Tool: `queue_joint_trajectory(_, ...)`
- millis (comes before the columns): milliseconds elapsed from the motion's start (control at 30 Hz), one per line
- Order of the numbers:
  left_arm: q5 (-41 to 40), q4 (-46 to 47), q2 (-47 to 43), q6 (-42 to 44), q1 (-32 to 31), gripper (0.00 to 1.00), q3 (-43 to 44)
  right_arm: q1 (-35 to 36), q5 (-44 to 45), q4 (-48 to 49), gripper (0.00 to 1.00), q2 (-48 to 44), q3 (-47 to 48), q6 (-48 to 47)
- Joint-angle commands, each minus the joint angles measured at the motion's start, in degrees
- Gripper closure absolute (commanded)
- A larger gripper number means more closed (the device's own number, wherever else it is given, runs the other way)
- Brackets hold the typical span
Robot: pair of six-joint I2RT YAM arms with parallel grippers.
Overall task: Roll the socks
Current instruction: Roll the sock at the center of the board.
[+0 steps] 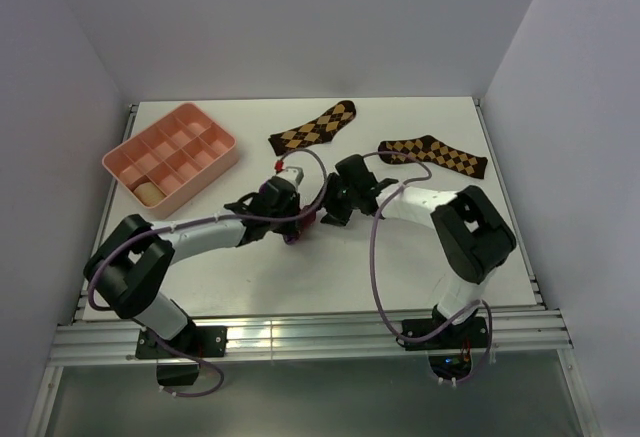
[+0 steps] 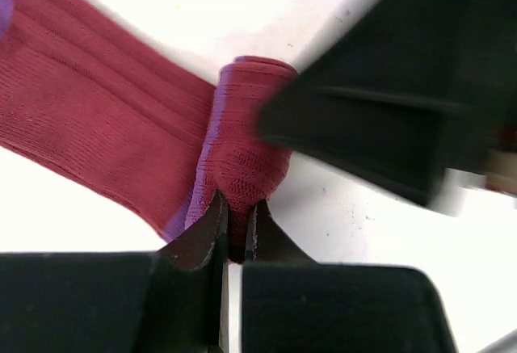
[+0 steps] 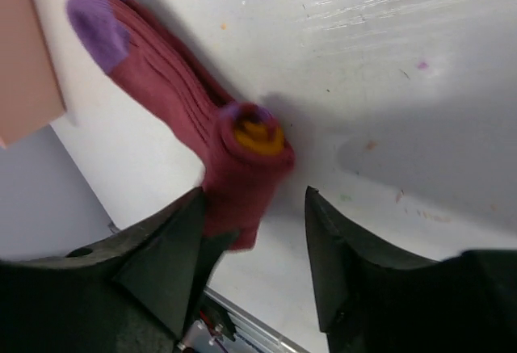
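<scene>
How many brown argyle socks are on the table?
2: the left argyle sock lies at the far middle; the right argyle sock lies further right. More could lie hidden from view.

1. We note a pink compartment tray (image 1: 205,181) on the far-left part of the white table (image 1: 260,277). It is set at an angle to the table edges, and dividers split it into a grid of open cells.
2. One dark brown argyle sock (image 1: 315,128) lies flat and diagonal near the far edge, about mid-table.
3. A second argyle sock (image 1: 435,154) lies flat to its right. We see the two apart, not touching.
4. An aluminium rail (image 1: 320,337) runs along the near table edge.
5. Plain pale walls stand left, behind and right.
</scene>
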Motion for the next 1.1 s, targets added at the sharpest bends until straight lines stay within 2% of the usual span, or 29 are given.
queue_joint_trajectory(0, 14.25, -4.31, -0.02, -4.2, 5.91, 1.0, 2.02, -1.08, 6.14, 3.16, 0.39, -7.24, -2.78, 1.63)
queue_joint_trajectory(100, 23.39, -4.04, 2.7, -6.58, 10.65, 0.99, 2.11, -0.99, 8.08, 4.13, 0.38, -9.27, -4.1, 2.51)
queue_joint_trajectory(300, 32.1, -4.31, 6.31, -10.44, 17.34, 0.99, 2.38, 0.67, 8.79, 5.01, 0.37, -7.17, -4.37, 2.51)
queue_joint_trajectory(467, 34.75, -2.2, 5.26, -15.36, 22.88, 0.99, -1.66, 2.61, 9.49, 5.63, 0.38, -4.53, -2.8, 3.04)
queue_joint_trajectory(700, 36.41, 5.53, 3.32, -22.75, 25.43, 0.99, -9.31, 5.59, 10.81, 5.63, 0.38, -0.66, 1.87, 3.04)
queue_joint_trajectory(800, 37.21, 6.24, 4.72, -22.67, 26.04, 0.99, -10.64, 6.47, 10.72, 5.63, 0.38, 1.44, 3.63, 2.78)
queue_joint_trajectory(1067, 36.16, 2.64, 7.98, -19.68, 26.57, 0.99, -7.65, 7.97, 10.81, 5.63, 0.38, 4.17, 6.26, 3.04)
